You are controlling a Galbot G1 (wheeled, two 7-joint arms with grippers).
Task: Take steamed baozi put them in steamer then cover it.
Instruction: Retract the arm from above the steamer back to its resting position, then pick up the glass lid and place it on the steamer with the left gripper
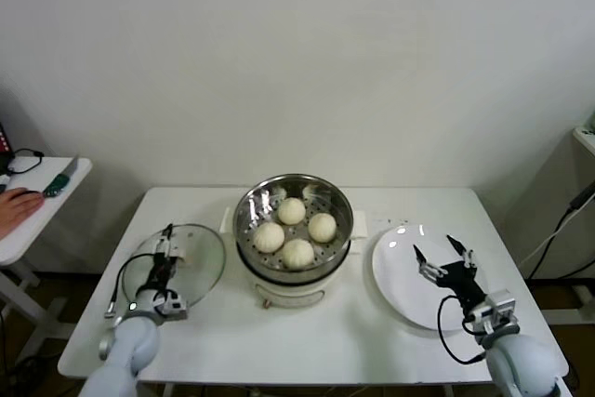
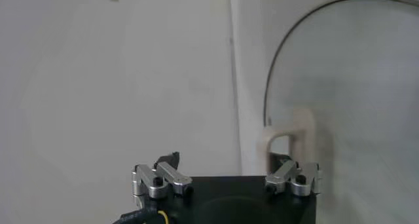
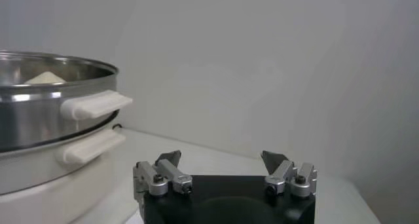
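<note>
Baozi (image 1: 296, 227): four in steamer (image 1: 255, 202), centre of counter (image 1: 390, 337)
Cover (image 1: 200, 262): flat on counter, left of steamer
Left gripper (image 1: 164, 250): at cover handle, spread
Right gripper (image 1: 440, 257): spread, above plate (image 1: 395, 271)

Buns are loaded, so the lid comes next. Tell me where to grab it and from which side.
Grip the cover by its cream-white bar handle, coming from the side with the left gripper, which hangs there. The glass dome looks too flat and smooth to pinch; the raised bar seems to fit between the fingers.
</note>
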